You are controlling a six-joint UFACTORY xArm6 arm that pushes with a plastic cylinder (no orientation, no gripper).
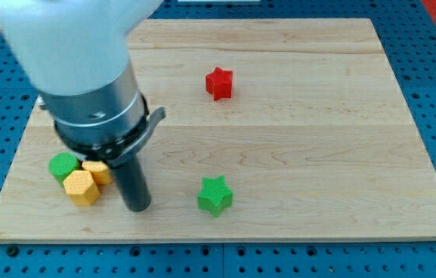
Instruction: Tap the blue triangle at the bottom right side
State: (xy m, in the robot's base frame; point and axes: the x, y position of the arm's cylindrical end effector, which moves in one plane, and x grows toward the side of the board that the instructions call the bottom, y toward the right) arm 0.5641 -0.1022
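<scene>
1. Blue triangle — not visible anywhere; possibly hidden behind the arm near the board's bottom-left corner.
2. My tip (137,207) — a bare rod with no jaws — stood beside the yellow blocks (83,188) and green block (63,165).
3. Judged: still approaching; next, locate the triangle's bottom-right side.

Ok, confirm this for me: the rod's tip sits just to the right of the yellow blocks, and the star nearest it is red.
Not quite. In the camera view my tip is just right of the yellow blocks, but the nearest star is the green star. The red star lies farther off, toward the view's top.
</scene>
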